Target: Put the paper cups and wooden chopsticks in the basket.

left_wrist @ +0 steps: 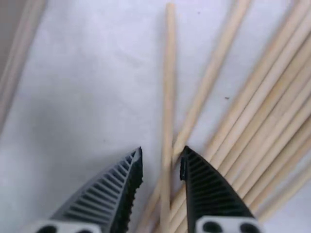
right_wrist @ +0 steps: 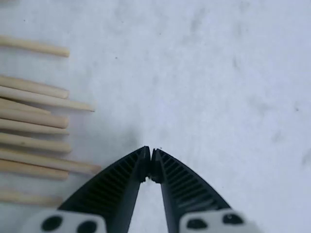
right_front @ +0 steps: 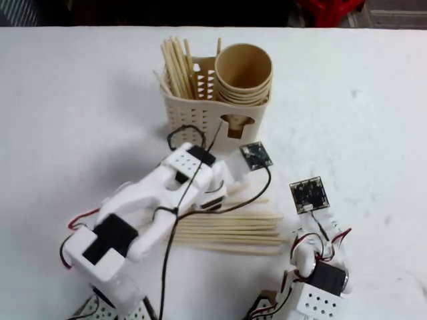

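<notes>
Loosely, one chopstick (left_wrist: 168,97) lies within left end effector (left_wrist: 161,155).

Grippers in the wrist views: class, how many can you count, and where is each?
2. The left gripper straddles a chopstick on the table; the right gripper sits over bare table beside other chopsticks.

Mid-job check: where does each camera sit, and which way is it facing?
High view: fixed above the table, looking down at the basket with stacked paper cups, the loose chopsticks, the left arm and the right arm.
Left wrist view: on the left arm, facing down at the loose chopsticks; the left gripper shows open, straddling one.
Right wrist view: on the right arm, facing down at bare table beside the chopsticks' ends; the right gripper shows shut.
Shared: all three see the loose chopsticks.
</notes>
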Action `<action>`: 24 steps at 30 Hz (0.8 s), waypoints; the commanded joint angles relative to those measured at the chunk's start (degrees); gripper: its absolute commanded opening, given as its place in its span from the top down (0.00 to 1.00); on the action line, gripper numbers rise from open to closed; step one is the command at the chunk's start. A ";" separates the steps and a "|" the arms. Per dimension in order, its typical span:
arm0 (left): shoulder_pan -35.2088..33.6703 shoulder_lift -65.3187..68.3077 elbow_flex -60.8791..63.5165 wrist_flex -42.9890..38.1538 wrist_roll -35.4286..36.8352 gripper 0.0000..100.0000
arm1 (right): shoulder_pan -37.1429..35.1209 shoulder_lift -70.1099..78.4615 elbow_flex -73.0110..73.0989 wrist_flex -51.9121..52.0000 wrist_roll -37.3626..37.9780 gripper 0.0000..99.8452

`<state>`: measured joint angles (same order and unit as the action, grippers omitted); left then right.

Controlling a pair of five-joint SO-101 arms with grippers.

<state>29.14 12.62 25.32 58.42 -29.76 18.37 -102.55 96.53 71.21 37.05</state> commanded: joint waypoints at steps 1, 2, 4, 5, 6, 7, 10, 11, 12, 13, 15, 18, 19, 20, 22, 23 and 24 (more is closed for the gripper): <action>0.75 0.75 -2.29 -0.26 -0.35 0.86 | 0.31 -0.48 0.35 0.22 0.35 0.98; 0.75 0.75 -2.29 -0.26 -0.35 0.88 | 0.31 -0.48 0.35 0.22 0.35 0.98; 0.75 0.75 -2.29 -0.35 -0.44 0.92 | 0.31 -0.48 0.35 0.22 0.35 0.98; 0.75 0.75 -2.29 -0.35 -0.53 0.94 | 0.31 -0.48 0.35 0.22 0.35 0.98; 0.75 0.75 -2.29 -0.35 -0.62 0.96 | 0.31 -0.48 0.35 0.22 0.35 0.98; 0.75 0.75 -2.29 -0.35 -1.41 0.97 | 0.31 -0.48 0.35 0.22 0.35 0.98; 0.84 0.48 -2.29 -0.18 -4.13 0.98 | 0.31 -0.48 0.35 0.22 0.35 0.98; 0.84 0.40 -2.29 -0.18 -4.31 0.98 | 0.31 -0.48 0.35 0.22 0.35 0.98; 0.84 0.31 -2.29 -0.18 -4.48 0.98 | 0.31 -0.48 0.35 0.22 0.35 0.98; 0.84 0.31 -2.55 0.00 -4.48 0.98 | 0.31 -0.48 0.35 0.22 0.35 0.98; 0.57 0.13 -2.81 0.18 -4.48 0.98 | 0.31 -0.48 0.35 0.22 0.35 0.98; 0.40 -2.24 -2.90 2.20 -5.98 0.98 | 0.31 -0.48 0.35 0.22 0.35 0.98; 0.48 -3.91 -2.90 3.52 -6.77 0.98 | 0.31 -0.48 0.35 0.22 0.35 0.98; 0.57 -6.20 -2.90 4.84 -7.30 0.98 | 0.31 -0.48 0.35 0.22 0.35 0.98; 0.48 -11.56 -2.90 7.38 -7.56 0.98 | 0.31 -0.48 0.35 0.22 0.35 0.98; 0.48 -14.37 -2.90 8.79 -7.65 0.98 | 0.31 -0.48 0.35 0.22 0.35 0.98; 0.48 -17.27 -2.90 10.11 -7.65 0.98 | 0.31 -0.48 0.35 0.22 0.35 0.98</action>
<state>29.41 7.25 24.62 63.69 -36.53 18.37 -102.55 96.53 71.21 37.05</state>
